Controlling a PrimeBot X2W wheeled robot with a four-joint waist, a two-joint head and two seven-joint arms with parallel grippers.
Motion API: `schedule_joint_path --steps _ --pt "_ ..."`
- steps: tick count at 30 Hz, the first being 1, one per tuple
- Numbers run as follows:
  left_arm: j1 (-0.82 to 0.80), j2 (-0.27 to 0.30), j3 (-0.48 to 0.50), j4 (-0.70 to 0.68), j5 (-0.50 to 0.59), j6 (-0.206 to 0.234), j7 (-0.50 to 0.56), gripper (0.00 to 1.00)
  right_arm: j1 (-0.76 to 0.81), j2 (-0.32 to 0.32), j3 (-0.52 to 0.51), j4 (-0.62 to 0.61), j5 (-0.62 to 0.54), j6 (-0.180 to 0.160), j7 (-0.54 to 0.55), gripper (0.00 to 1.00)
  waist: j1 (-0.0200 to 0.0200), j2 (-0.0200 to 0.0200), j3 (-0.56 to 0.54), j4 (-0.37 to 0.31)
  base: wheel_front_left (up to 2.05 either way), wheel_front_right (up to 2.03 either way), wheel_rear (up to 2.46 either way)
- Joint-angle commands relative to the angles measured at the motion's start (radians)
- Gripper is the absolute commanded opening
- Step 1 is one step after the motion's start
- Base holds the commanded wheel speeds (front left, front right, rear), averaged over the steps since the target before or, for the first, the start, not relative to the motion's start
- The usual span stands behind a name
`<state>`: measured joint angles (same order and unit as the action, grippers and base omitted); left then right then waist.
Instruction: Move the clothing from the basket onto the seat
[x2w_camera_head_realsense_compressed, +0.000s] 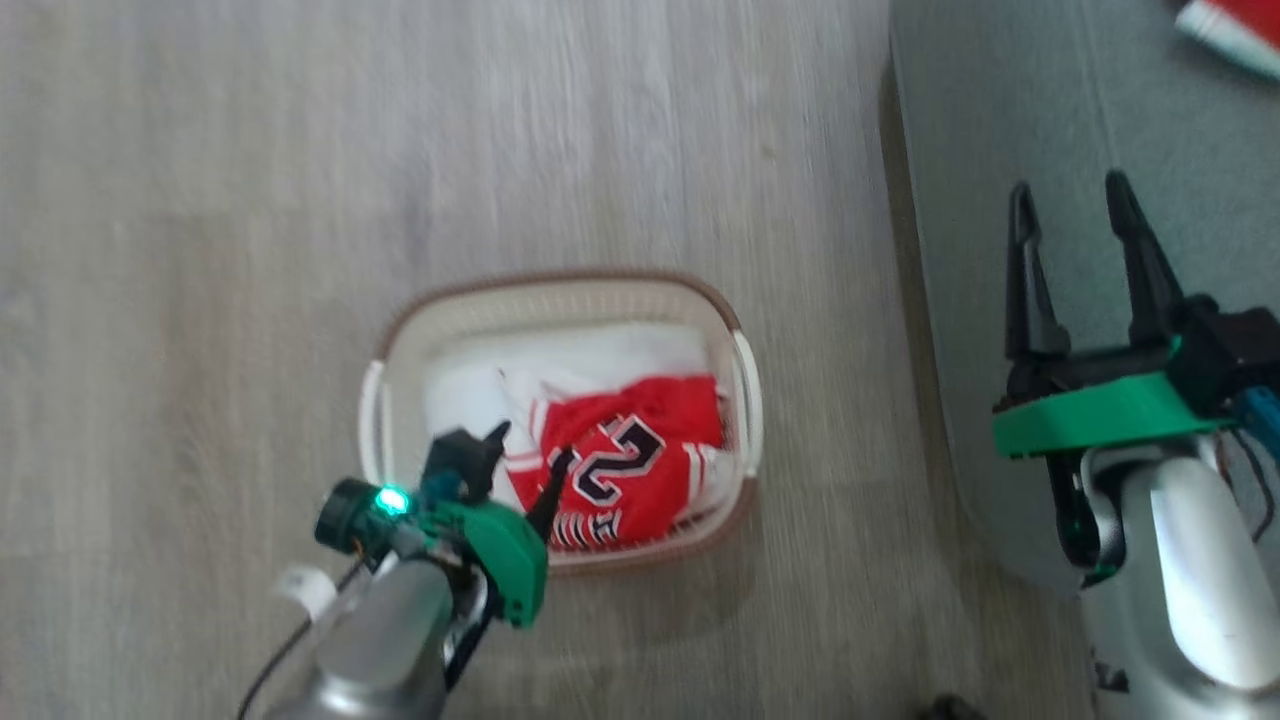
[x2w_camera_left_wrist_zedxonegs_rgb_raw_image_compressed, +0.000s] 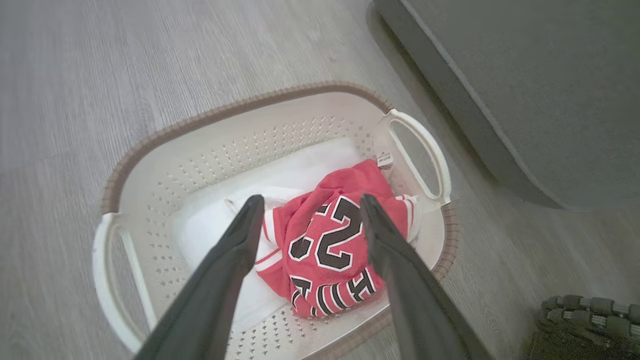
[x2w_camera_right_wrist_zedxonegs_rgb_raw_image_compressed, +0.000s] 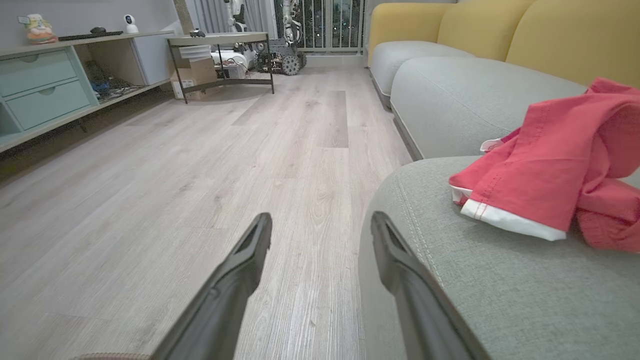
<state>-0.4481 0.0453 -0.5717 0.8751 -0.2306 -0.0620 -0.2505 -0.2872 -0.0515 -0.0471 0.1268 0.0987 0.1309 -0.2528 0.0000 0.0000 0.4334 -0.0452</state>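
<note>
Lying: one jersey (x2w_camera_left_wrist_zedxonegs_rgb_raw_image_compressed: 330, 250), basket (x2w_camera_left_wrist_zedxonegs_rgb_raw_image_compressed: 225, 107); one garment (x2w_camera_right_wrist_zedxonegs_rgb_raw_image_compressed: 550, 165), seat (x2w_camera_right_wrist_zedxonegs_rgb_raw_image_compressed: 500, 280).

The red jersey (x2w_camera_left_wrist_zedxonegs_rgb_raw_image_compressed: 330, 245) has black numbers edged in white. It lies crumpled in the basket (x2w_camera_left_wrist_zedxonegs_rgb_raw_image_compressed: 225, 112), right under the left pincer (x2w_camera_left_wrist_zedxonegs_rgb_raw_image_compressed: 311, 200), between its two spread fingers. The basket is small and cream, full of little holes, with a brown rim and white handles. It sits on the floor below that pincer. The other red garment (x2w_camera_right_wrist_zedxonegs_rgb_raw_image_compressed: 545, 170), plain with white trim, lies bunched on the grey-green seat (x2w_camera_right_wrist_zedxonegs_rgb_raw_image_compressed: 500, 280), to the right of the right pincer (x2w_camera_right_wrist_zedxonegs_rgb_raw_image_compressed: 321, 219) and apart from it. The seat's round stitched edge is under that pincer.
</note>
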Motion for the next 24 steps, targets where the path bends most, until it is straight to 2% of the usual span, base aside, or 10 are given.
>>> schedule_joint_path --steps 1,11,15,19,24 --pt "-0.047 0.005 0.004 0.026 -0.033 0.004 -0.001 1.00 -0.028 0.001 0.034 -0.048 -0.003 0.000 -0.009 1.00 0.0000 0.0000 0.120 -0.061 0.00 0.00 0.00" --pt "-0.224 0.005 -0.110 0.188 -0.107 0.015 0.022 1.00 -0.079 0.001 0.067 -0.152 -0.001 0.000 -0.009 1.00 0.0000 0.0000 0.316 -0.105 0.00 0.00 0.00" --pt "-0.288 0.005 -0.157 0.231 -0.127 0.001 0.042 1.00 -0.095 0.001 0.076 -0.201 -0.005 0.000 -0.009 1.00 0.0000 0.0000 0.393 -0.111 0.00 0.00 0.00" --pt "-0.345 0.005 -0.235 0.265 -0.131 -0.034 0.081 1.00 -0.106 0.001 0.090 -0.247 -0.007 0.000 -0.009 1.00 0.0000 0.0000 0.466 -0.113 0.00 0.00 0.00" --pt "-0.387 0.005 -0.262 0.284 -0.163 -0.029 0.080 1.00 -0.112 0.001 0.092 -0.270 -0.008 0.000 -0.009 1.00 0.0000 0.0000 0.515 -0.109 0.00 0.00 0.00"
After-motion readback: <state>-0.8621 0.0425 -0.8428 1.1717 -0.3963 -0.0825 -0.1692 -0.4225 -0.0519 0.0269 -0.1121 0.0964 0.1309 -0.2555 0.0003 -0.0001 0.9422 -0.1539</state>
